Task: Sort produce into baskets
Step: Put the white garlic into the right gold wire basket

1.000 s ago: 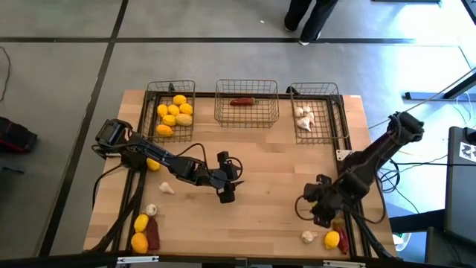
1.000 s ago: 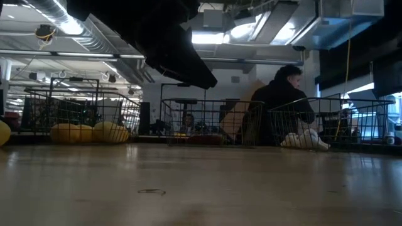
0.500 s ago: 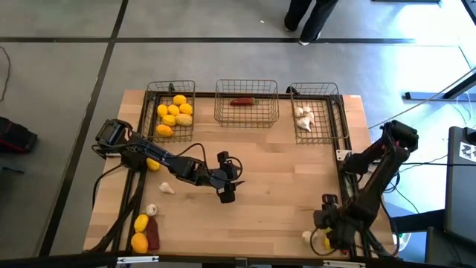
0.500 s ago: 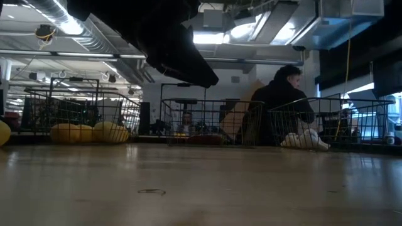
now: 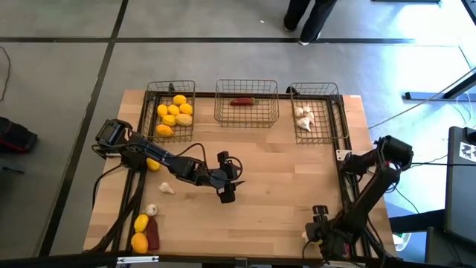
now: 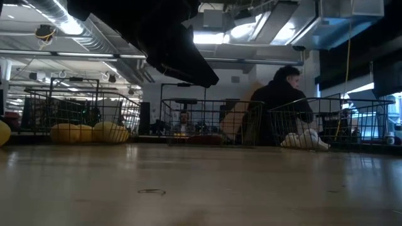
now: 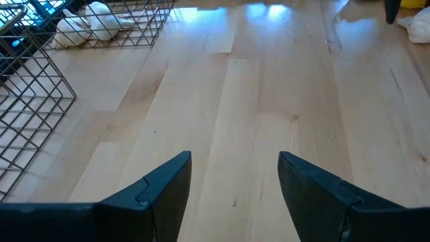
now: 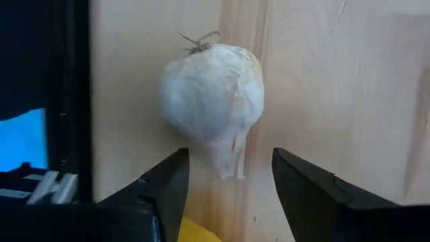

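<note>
Item 1, left gripper [image 5: 227, 195]: mid-desk, jaws apart, holding nothing; waiting.

Item 2, right gripper [image 5: 321, 240]: at the near right corner of the desk [image 5: 275, 171], jaws apart astride a garlic bulb [image 8: 211, 94] lying on the wood beside the desk edge, not yet gripped. Advice: close across the bulb's round body, not the papery tip, and clear the lemon showing just beneath the jaws.

Item 3, loose produce: lemons and a chili at the near left corner; two garlics nearby.

Item 4, left basket [image 5: 171, 110]: lemons.

Item 5, middle basket [image 5: 246, 101]: one red chili [image 5: 242, 102].

Item 6, right basket [image 5: 318, 112]: garlic bulbs; judged the destination.
</note>
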